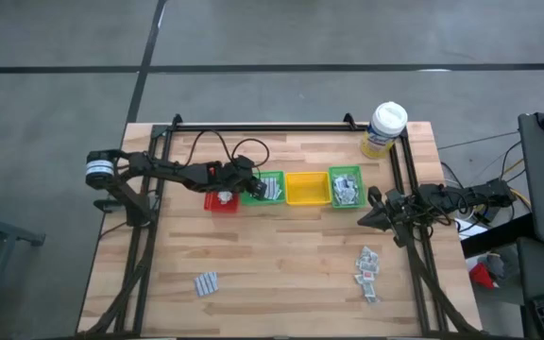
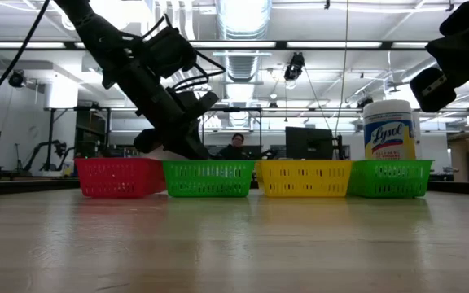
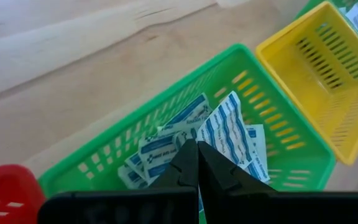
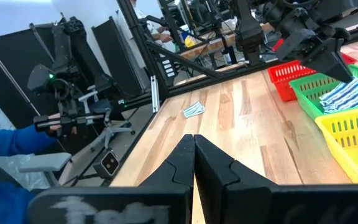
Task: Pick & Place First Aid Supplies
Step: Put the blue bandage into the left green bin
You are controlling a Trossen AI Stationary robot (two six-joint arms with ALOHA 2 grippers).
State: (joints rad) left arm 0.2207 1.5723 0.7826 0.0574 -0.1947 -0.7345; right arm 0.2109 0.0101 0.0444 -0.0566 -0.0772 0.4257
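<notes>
Green bin (image 3: 185, 134) by the red one holds blue-striped sachets (image 3: 225, 134), and the left gripper (image 1: 249, 185) hangs over it, fingers shut on a sachet: a drop looks about to happen. Next it must fetch the grey pile (image 1: 206, 282) or the loose sachets (image 1: 368, 272). The right gripper (image 1: 368, 221), also shut but empty, waits near the far green bin (image 1: 346, 200). Only the high view shows the leftovers; the left wrist view best shows the bin's contents.
</notes>
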